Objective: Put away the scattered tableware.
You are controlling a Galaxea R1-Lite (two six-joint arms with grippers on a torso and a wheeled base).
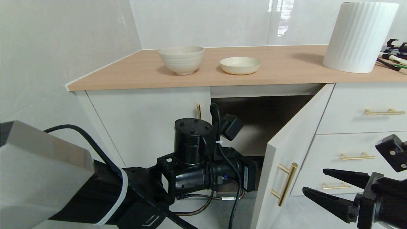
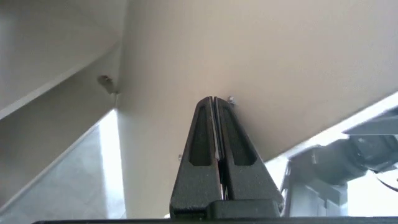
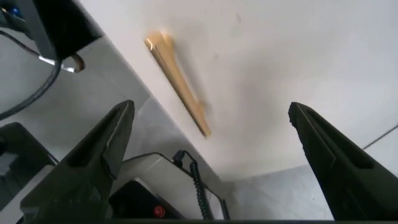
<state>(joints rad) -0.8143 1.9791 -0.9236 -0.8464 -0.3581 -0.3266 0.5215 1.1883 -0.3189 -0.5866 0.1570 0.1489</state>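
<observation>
On the wood-topped desk [image 1: 286, 68], toward its left end: one cream ribbed bowl [image 1: 181, 59], upright. Just to its right, apart and not touching: one cream shallow dish [image 1: 240, 65], also upright. Both stand above the cupboard, and neither is held. Further right on the same desk: one tall ribbed white container [image 1: 361, 36], and beyond it, at the edge of my head view, a few pens or tools [image 1: 392, 60] that I cannot tell apart. Below the desk: one cupboard door [image 1: 289, 149] swung open toward me, with a brass bar handle [image 1: 286, 184] near its free edge. The open compartment [image 1: 254, 117] behind it is dark inside. To its left, the neighbouring door [image 1: 143, 124] is closed, its own brass handle [image 1: 198, 111] partly hidden by my left arm. Right of the opening: stacked drawers [image 1: 359, 108] with brass pulls. Left pincer [image 2: 213, 109]: fingers pressed together, gripping nothing, pointed at a pale panel. In the head view that arm's wrist sits low in front of the open compartment. Right pincer [image 1: 314, 181]: fingers spread wide apart, empty, low on the right, near the open door's bar handle and clear of it. Its wrist camera looks past both fingers at that handle on the white door face.
</observation>
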